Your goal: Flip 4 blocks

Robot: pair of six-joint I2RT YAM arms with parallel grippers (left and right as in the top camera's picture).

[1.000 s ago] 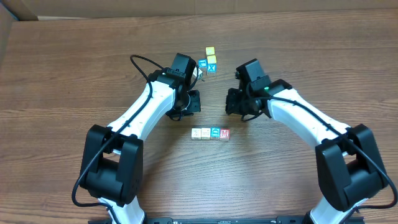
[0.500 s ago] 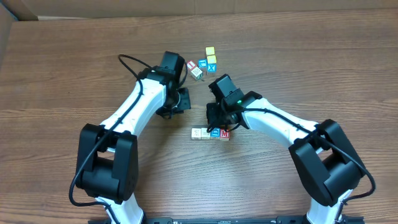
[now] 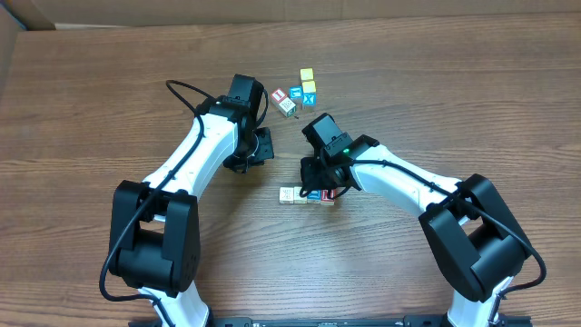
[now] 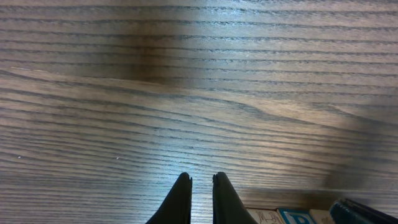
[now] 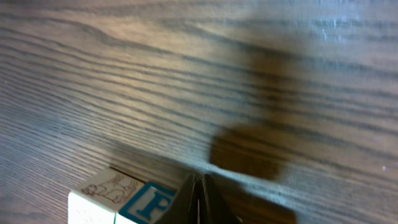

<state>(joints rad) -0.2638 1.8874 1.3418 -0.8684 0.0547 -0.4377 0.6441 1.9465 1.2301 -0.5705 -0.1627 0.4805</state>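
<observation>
Four small wooden alphabet blocks (image 3: 289,193) are lying in a row on the brown wood-grain table (image 3: 454,109), the right gripper (image 5: 198,182) hanging pinched closed just beside the blue-faced block (image 5: 147,202), the left gripper (image 4: 201,179) hovering closed and empty nearby

The blocks (image 3: 298,194) sit in a touching row on the tabletop (image 3: 454,109), running left to right between my two arms. My right fingers (image 5: 198,199) are down at the row's right half; my left fingers (image 4: 188,194) hang farther out and leftward. A cluster of other cubes (image 3: 298,94) lies beyond both
</observation>
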